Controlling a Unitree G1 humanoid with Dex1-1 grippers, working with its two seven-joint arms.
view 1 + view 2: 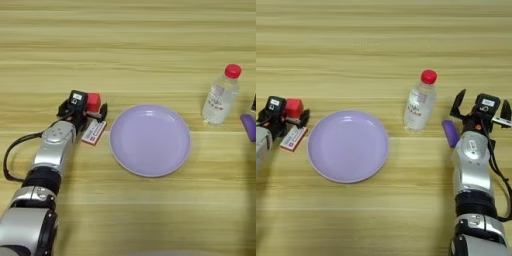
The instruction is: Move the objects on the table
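Left claw at the red cube, right claw idle beside the bottle

The left claw (90, 107) sits at the left of the counter (150, 40) with its black fingers either side of the small red cube (93, 101), still wide open but closing, probably to lift it clear. The flat white box (94, 132) with its red-pink label lies just near of the cube, touching or almost touching the claw, left of the lilac plate (150, 140). The plate is bare and sits mid-counter, so it may be where the things are meant to go. The clear bottle (419, 102) with the red cap stands upright to the right of the plate. The right claw (481, 112) rests further right, released with fingers spread, next to a small purple object (450, 132).
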